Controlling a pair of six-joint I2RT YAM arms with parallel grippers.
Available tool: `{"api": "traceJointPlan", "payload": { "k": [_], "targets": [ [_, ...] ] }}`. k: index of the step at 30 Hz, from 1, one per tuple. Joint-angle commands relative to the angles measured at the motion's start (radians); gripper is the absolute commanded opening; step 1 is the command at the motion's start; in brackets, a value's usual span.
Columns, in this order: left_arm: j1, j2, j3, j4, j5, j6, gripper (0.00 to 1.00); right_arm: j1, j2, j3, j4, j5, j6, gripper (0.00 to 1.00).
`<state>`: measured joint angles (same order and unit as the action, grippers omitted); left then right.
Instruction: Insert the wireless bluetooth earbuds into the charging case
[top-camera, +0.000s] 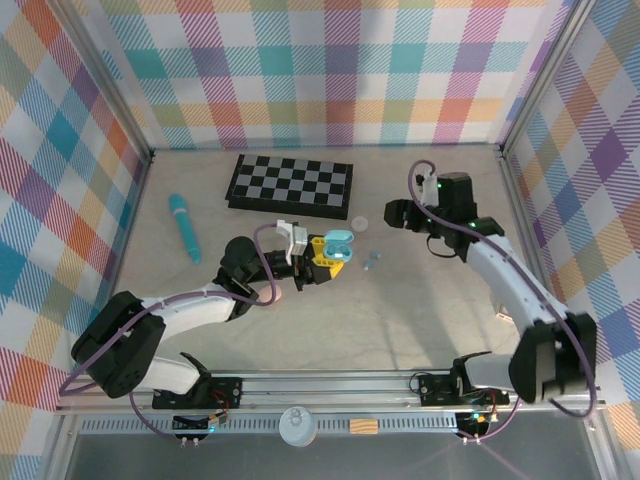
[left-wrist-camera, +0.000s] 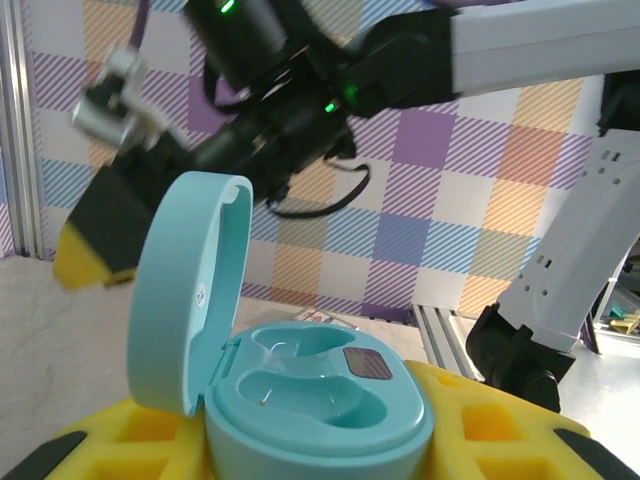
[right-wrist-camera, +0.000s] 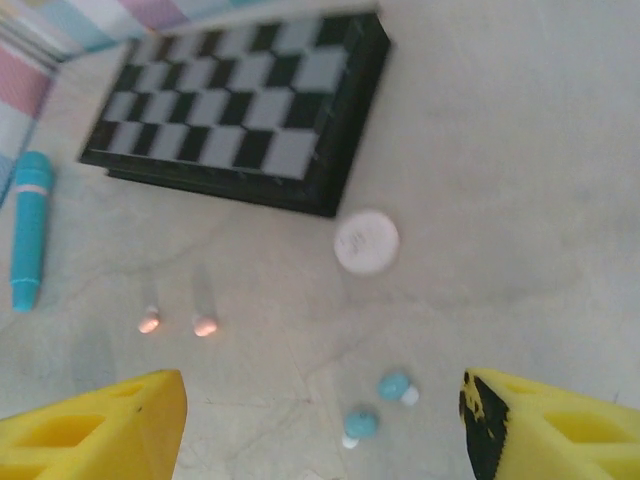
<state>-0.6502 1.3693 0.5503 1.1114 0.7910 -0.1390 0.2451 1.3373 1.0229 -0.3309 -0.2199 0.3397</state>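
Now, left tool (top-camera: 328, 253) clamps glossy teal pebble-shaped case (left-wrist-camera: 330, 405) (lid up); right tool (right-wrist-camera: 325, 430) apart over tiny earbuds (right-wrist-camera: 393, 385).

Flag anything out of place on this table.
Two blue earbuds and two pink earbuds lie loose on the table, while the open charging case in the left gripper has empty wells.

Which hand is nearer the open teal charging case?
Left. The left hand grips the charging case; the right hand hovers open, apart, to its right and farther back.
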Motion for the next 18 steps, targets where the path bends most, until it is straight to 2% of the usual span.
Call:
{"api": "traceJointPlan", "payload": {
  "k": [1,6,10,18],
  "targets": [
    [0.012,-0.027,-0.015,0.060,0.003,0.000,0.32,0.006,0.083,0.000,-0.028,-0.027,0.201,0.71],
    [0.015,-0.037,-0.018,0.054,0.007,0.001,0.32,0.041,0.221,0.011,-0.024,-0.102,0.224,0.63],
    [0.016,-0.046,-0.018,0.039,0.006,0.005,0.32,0.044,0.293,0.011,-0.029,-0.176,0.225,0.63],
    [0.017,-0.040,-0.007,0.036,0.007,0.007,0.32,0.098,0.355,0.004,-0.027,-0.156,0.293,0.60]
  ]
}}
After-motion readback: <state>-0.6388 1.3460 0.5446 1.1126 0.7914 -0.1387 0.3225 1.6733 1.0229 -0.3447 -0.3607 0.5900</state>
